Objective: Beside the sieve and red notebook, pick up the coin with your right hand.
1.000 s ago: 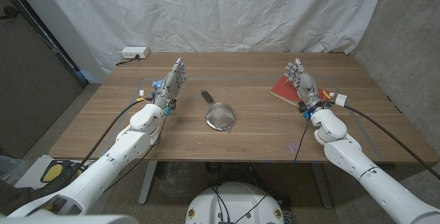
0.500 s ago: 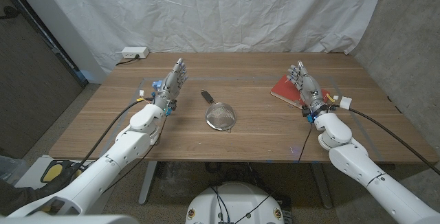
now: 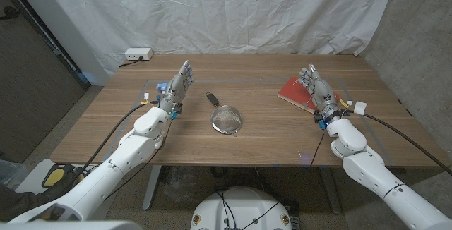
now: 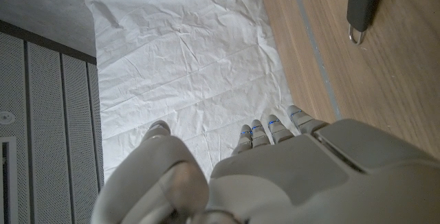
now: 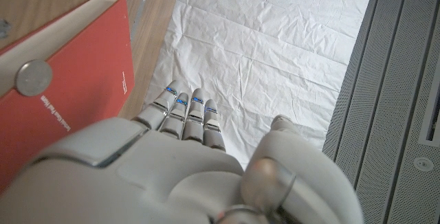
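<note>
Right hand [image 3: 317, 89]: empty, fingers extended and slightly apart, standing over the near edge of the red notebook [image 3: 294, 91] toward the table's [image 3: 106, 128] right edge; nothing grasped, so the pick appears not yet begun. Coin [image 5: 33, 77]: small, round, dull silver disc lying on the notebook's smooth matte red cover, just beside the hand. Sieve [image 3: 226, 119]: rounded wire-mesh bowl, dark straight handle, mid-table on wood-grain surface; left hand [image 3: 176, 88] empty, fingers straight.
</note>
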Robot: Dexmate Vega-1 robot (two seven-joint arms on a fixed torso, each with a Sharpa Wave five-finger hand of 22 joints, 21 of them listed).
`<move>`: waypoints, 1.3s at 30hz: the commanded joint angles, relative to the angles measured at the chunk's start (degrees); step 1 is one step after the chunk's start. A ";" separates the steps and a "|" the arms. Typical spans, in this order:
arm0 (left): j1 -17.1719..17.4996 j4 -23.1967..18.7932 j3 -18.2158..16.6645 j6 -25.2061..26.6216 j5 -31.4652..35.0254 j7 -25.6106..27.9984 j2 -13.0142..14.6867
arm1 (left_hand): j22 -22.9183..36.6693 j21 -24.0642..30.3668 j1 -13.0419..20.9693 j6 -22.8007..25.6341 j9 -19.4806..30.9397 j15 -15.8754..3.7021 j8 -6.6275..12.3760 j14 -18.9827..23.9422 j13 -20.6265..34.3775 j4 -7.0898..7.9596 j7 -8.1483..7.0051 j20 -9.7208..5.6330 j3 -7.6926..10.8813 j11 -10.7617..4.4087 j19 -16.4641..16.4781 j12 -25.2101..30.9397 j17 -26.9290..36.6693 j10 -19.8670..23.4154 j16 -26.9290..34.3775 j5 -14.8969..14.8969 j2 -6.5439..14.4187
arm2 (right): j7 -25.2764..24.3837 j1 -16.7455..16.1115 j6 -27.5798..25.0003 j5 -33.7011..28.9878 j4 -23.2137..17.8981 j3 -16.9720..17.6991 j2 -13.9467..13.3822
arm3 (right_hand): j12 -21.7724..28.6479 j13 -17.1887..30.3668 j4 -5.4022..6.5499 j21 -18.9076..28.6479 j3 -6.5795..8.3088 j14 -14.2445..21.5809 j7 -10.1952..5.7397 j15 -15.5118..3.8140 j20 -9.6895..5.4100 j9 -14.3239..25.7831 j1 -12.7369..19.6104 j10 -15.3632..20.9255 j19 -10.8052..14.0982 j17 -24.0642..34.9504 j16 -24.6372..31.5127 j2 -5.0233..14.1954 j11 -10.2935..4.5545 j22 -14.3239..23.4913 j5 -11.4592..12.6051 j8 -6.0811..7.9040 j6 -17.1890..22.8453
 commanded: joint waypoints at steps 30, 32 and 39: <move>-1.31 -0.91 0.73 1.27 1.16 0.43 0.06 | 0.20 -1.37 1.37 0.22 0.27 -0.36 -0.37 -0.70 0.08 -0.67 -0.46 -2.62 -0.25 -0.38 -0.55 -0.56 0.14 -0.26 -0.43 0.38 0.35 | -10.40 -9.89 -1.53 -12.56 -8.94 4.83 -2.18 | 0.21 0.36 -0.91 -0.22 0.34 1.39 -0.42 -0.14 -0.74 0.24 1.06 1.19 1.06 0.16 0.10 0.12 -0.32 0.21 -0.28 -0.12 0.43; -1.09 -1.06 0.65 0.97 1.45 0.93 -0.01 | 0.21 -1.44 1.39 0.16 0.28 -0.39 -0.41 -0.71 0.08 -0.67 -0.46 -2.61 -0.28 -0.44 -0.60 -0.61 0.14 -0.37 -0.43 0.37 0.39 | -11.21 -10.37 -2.08 -13.77 -9.52 5.02 -2.27 | 0.15 0.36 -0.94 -0.29 0.35 1.30 -0.45 -0.14 -0.71 0.24 1.09 1.06 0.97 0.16 0.05 0.12 -0.24 0.21 -0.28 -0.16 0.37; -0.37 -1.04 0.38 -1.65 2.15 2.22 -1.32 | 0.22 -1.57 1.45 0.16 0.29 -0.43 -0.45 -0.80 0.09 -0.68 -0.46 -2.64 -0.37 -0.66 -0.55 -0.57 0.15 -0.17 -0.42 0.36 0.48 | -12.26 -11.00 -3.08 -16.63 -10.36 5.13 -2.37 | 0.16 0.38 -1.05 -0.35 0.34 1.41 -0.47 -0.18 -0.64 0.25 1.18 1.17 1.04 0.17 0.02 0.10 -0.33 0.23 -0.31 -0.11 0.58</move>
